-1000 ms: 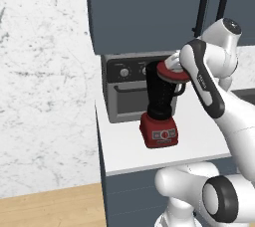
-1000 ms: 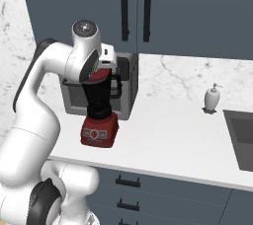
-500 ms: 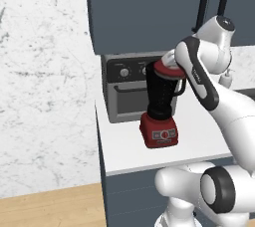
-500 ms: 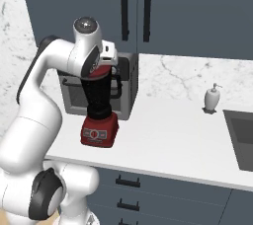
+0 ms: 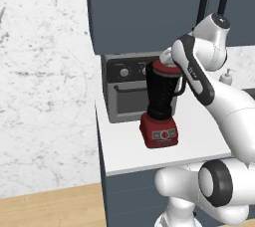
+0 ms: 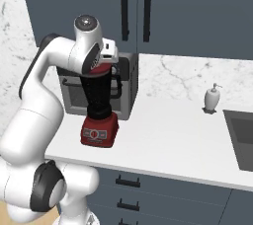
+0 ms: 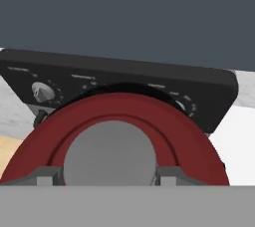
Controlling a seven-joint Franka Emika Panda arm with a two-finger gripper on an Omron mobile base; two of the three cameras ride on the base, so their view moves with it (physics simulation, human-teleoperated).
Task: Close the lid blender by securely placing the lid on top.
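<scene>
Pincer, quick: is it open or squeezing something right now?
Pincer: shut on the lid, its fingers pressed against the grey centre cap, over the blender.

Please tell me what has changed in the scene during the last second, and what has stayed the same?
The arm's upper joints swung slightly, while the gripper stayed closed on the lid at the top of the blender jar; the lid moved further over the jar. Nothing was released or newly grasped. The blender, the toaster oven behind it and the soap dispenser stayed where they were.
</scene>
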